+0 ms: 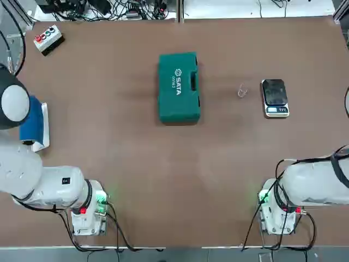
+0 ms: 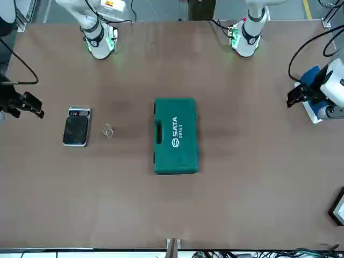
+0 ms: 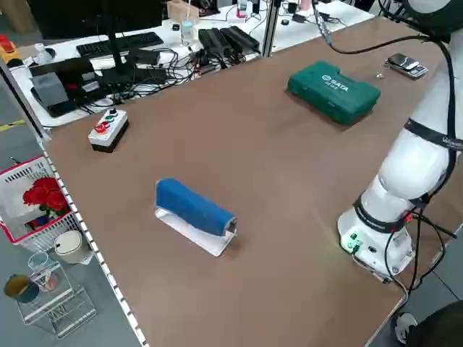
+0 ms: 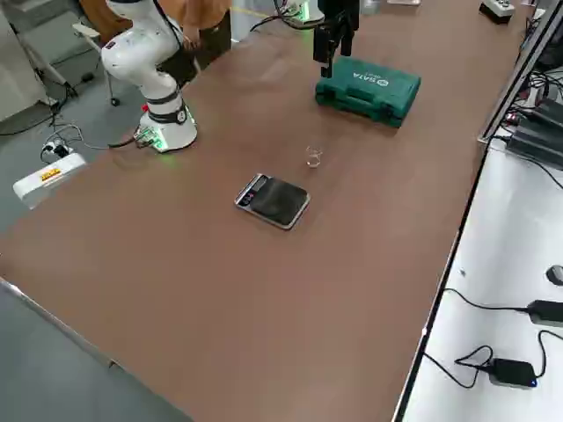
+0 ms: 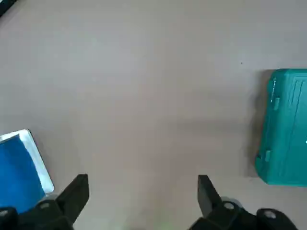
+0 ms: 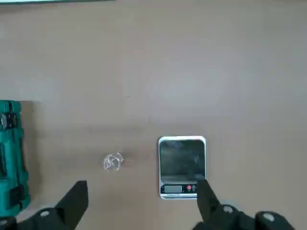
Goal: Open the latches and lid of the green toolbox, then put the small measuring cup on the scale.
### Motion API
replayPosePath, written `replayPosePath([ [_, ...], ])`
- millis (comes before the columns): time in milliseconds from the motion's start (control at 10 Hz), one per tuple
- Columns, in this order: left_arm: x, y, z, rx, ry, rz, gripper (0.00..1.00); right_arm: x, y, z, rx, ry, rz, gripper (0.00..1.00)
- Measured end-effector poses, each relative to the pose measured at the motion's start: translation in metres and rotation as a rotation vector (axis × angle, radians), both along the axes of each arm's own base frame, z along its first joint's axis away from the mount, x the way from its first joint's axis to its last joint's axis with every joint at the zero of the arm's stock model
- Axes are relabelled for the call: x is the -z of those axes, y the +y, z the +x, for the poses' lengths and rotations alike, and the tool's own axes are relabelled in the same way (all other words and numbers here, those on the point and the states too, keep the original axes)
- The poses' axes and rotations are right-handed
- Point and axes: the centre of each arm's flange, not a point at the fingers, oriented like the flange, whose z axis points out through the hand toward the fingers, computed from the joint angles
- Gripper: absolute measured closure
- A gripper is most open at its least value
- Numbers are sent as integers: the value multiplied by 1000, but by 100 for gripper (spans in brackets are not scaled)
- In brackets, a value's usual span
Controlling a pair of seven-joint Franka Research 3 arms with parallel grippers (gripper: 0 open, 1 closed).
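Left gripper [image 5: 144, 177] and right gripper [image 6: 142, 182] hang wide open, empty — over the table [image 1: 218, 185], either side of the closed green toolbox [image 1: 179, 87].

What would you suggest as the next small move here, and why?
I would probably bring the open right hand over toward the latches on the right side of the case. The lid is still shut, two latches face that hand's side, and nothing is between its fingers. The cup can likely wait.
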Motion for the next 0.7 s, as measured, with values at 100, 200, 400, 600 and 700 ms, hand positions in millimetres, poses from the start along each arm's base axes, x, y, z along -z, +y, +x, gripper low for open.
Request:
replayPosePath([
  [100,0,-1,0,4,0,0,0,0,0,0,3,0,0,0],
  [200,0,-3,0,10,-1,-1,0,0,-1,0,5,0,0,0],
  [400,0,-5,-1,15,0,-1,0,0,-1,0,7,1,0,0],
  [600,0,-4,-1,12,2,-5,0,1,-1,0,8,4,0,0],
  [700,2,-2,0,5,6,-11,0,2,-1,0,8,7,0,0],
])
